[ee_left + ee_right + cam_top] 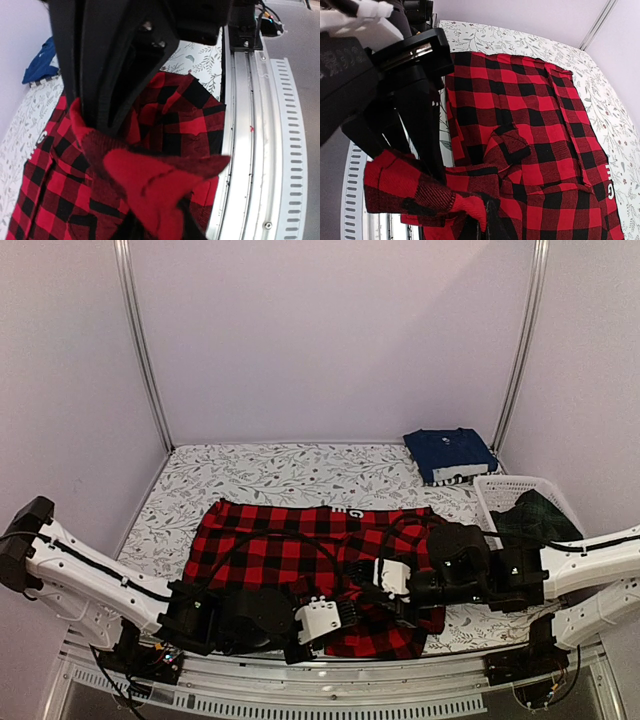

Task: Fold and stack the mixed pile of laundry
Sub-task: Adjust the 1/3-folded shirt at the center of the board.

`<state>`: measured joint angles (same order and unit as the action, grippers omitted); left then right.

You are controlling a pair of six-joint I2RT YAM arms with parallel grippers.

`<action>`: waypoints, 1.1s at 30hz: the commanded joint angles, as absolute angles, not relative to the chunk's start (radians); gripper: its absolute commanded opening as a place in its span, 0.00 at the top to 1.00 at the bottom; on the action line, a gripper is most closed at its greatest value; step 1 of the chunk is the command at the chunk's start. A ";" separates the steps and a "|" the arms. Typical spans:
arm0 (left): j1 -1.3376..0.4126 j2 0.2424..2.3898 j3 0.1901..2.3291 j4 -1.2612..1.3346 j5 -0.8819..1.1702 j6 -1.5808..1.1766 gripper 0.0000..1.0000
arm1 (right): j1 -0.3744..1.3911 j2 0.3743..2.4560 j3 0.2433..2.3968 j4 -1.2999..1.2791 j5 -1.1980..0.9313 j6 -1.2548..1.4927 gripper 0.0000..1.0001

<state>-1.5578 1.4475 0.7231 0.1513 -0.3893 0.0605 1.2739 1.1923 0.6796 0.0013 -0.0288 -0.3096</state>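
Observation:
The red-and-black checked flannel shirt (290, 550) lies spread on the floral table cloth, and it also fills the left wrist view (170, 115) and the right wrist view (535, 125). My left gripper (343, 612) is closing on a bunched fold of the shirt's near edge (155, 185). My right gripper (378, 578) is shut on another fold of that edge (470, 207), close to the left one. The navy folded garment (448, 453) lies at the back right. The dark green-navy plaid garment (537, 516) sits in the basket.
The white lattice basket (497, 492) stands at the right edge of the table. The metal front rail (245, 150) runs just beside the lifted shirt edge. The left arm's body (400, 80) is close in front of the right wrist.

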 commanded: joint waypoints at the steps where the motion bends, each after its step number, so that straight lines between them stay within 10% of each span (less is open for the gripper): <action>1: -1.543 1.419 0.824 0.061 -0.354 0.078 0.99 | 1.267 1.142 0.678 0.011 -0.056 -0.301 0.97; 5: -1.543 1.419 0.932 -0.130 -0.193 0.081 1.00 | 1.267 1.085 0.711 -0.045 -0.064 -0.272 0.35; 12: -1.565 1.370 0.982 -0.337 -0.032 0.113 1.00 | 1.254 0.786 0.720 -0.110 0.182 -0.118 0.01; 22: -1.570 1.452 1.120 -0.477 0.025 0.230 1.00 | 0.881 0.863 0.734 -0.108 0.064 0.095 0.01; 33: -1.169 1.551 1.254 -0.394 0.173 0.110 1.00 | 0.593 1.608 1.101 -0.215 -0.469 0.156 0.38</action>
